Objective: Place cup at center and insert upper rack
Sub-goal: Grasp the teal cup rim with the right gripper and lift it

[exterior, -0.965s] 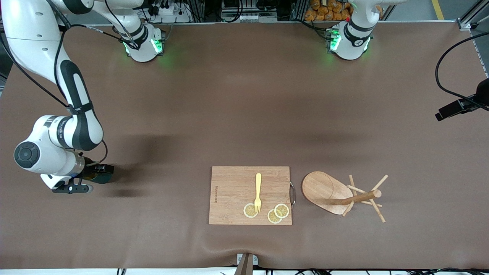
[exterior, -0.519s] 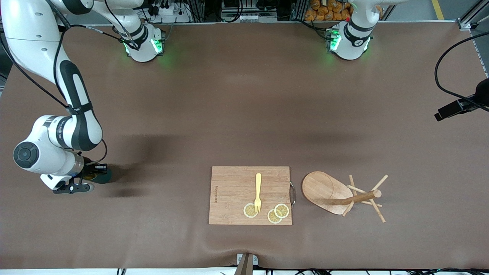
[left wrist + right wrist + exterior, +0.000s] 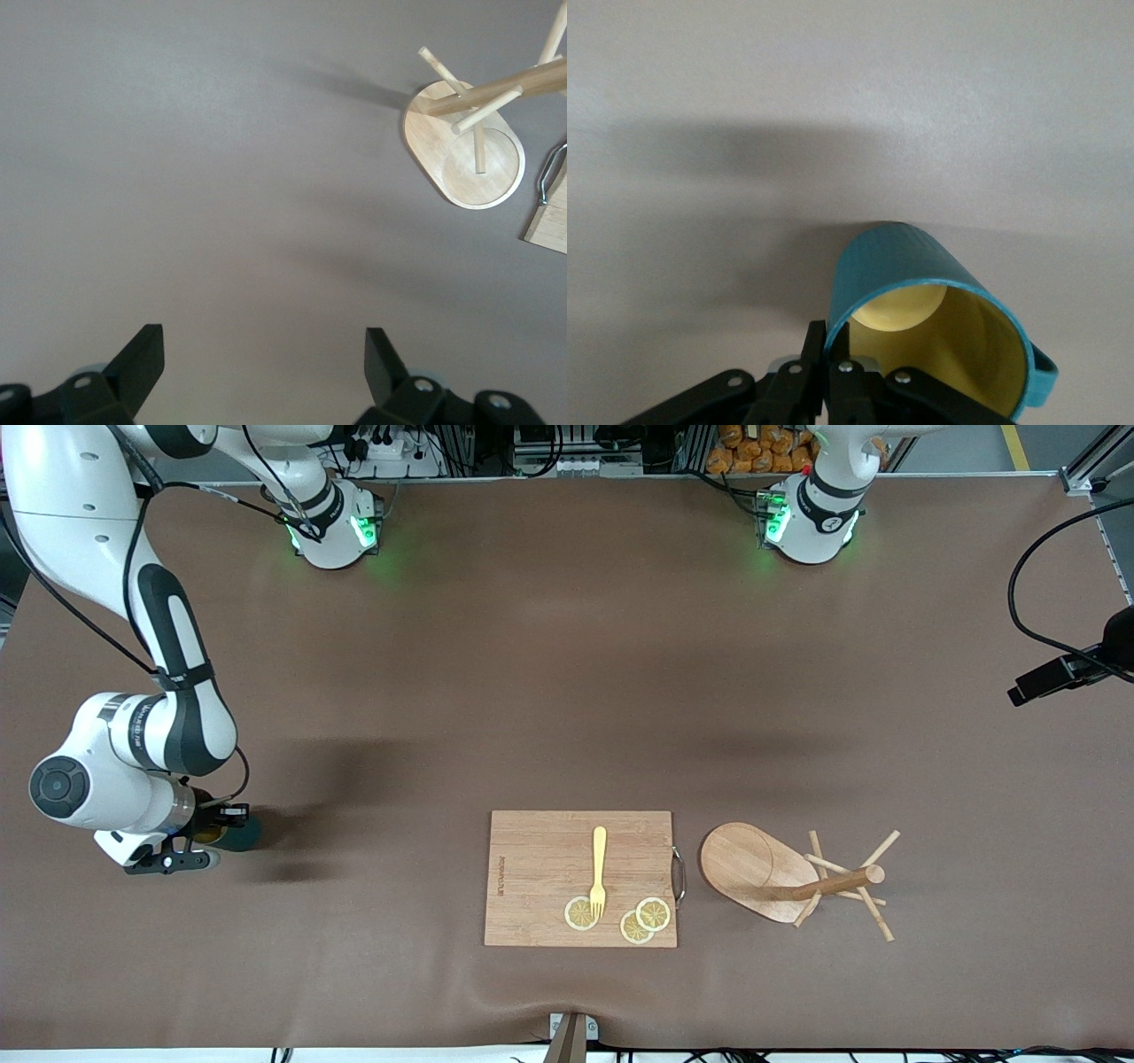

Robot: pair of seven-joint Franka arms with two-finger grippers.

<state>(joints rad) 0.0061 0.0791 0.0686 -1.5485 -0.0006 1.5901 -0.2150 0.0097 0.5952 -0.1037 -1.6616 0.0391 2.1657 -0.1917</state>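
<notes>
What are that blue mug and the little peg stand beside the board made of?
The cup looks like glazed ceramic or plastic: smooth teal wall, matte yellow inside; I can't tell which. The right claw pinches its rim. The upper rack looks like pale unfinished wood, with visible grain.

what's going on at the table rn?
The right gripper is down at the right arm's end of the table, pinching the rim of the teal cup, one finger inside and one outside. The upper rack stands upright beside the cutting board, which holds a yellow fork and lemon slices. The left gripper waits open over bare table, with the rack in its wrist view. Nothing is at the table's center yet.
</notes>
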